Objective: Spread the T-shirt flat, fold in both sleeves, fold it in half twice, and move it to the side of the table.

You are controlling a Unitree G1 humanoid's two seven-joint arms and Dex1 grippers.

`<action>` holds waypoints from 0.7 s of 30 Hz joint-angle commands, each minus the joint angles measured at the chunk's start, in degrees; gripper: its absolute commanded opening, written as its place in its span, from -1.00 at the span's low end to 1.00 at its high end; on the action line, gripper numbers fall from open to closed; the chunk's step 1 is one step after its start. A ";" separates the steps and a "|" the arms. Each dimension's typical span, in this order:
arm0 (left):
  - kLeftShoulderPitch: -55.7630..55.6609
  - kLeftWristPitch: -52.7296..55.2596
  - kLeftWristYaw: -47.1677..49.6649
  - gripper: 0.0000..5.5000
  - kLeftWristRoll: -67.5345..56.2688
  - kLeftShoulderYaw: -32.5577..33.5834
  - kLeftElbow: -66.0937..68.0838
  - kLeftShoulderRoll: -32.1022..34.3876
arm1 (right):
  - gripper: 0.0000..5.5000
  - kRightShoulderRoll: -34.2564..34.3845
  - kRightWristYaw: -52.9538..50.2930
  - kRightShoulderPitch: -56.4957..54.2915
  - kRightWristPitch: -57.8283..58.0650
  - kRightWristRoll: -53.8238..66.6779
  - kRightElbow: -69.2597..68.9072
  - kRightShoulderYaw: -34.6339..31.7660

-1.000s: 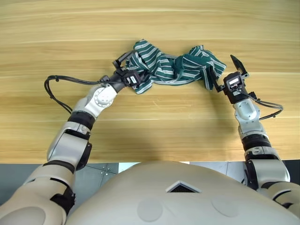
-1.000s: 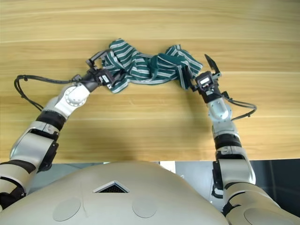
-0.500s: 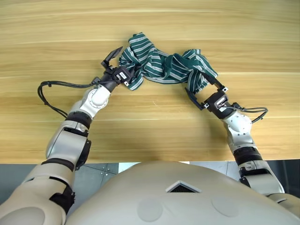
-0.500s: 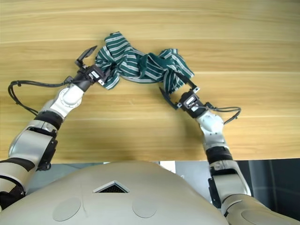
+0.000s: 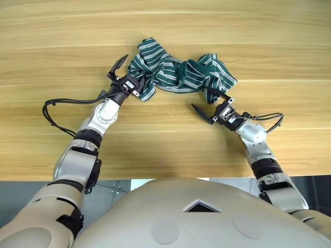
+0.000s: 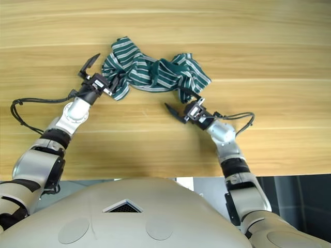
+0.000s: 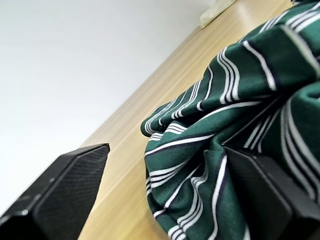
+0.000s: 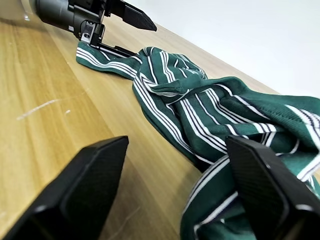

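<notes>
The striped green T-shirt (image 5: 178, 72) is lying bunched in a crumpled band on the wooden worktop (image 5: 165, 26), sitting toward 12 o'clock from the worktop's middle and running from 9 o'clock to 3 o'clock. No sleeve or hem is lying flat.

The left tool (image 5: 132, 68) is sitting at the shirt's 9 o'clock end with its fingers spread wide. One finger (image 5: 119, 62) is standing bare off the cloth toward 10 o'clock, while the other is lying against or under the folds. In the left wrist view the cloth is filling the gap beside the far finger (image 7: 265, 190), and nothing is being pinched.

The right tool (image 5: 203, 99) is hovering at about 7 o'clock from the shirt's right end, low over the wood, also spread. In the right wrist view one finger (image 8: 90, 180) is hanging over bare wood and the other (image 8: 265, 185) is sitting right at the cloth's edge; whether it is touching cannot be told.

A black cable (image 5: 62, 101) is looping over the wood at 9 o'clock of the left arm.
</notes>
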 commanded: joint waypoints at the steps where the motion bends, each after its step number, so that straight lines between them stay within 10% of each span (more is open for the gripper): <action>1: 2.45 3.15 -1.99 0.50 0.65 -0.34 2.88 -0.30 | 0.31 -1.26 3.78 2.44 -1.30 8.37 -4.43 -3.44; 7: 0.66 4.03 -2.38 0.50 1.08 -1.12 4.79 -1.77 | 0.31 -2.33 9.92 6.64 -1.73 21.27 -11.99 -8.41; 21: -0.55 3.56 -0.49 0.50 3.09 -3.27 5.18 -4.73 | 0.31 2.83 1.47 -1.97 -3.48 -0.17 3.58 -3.94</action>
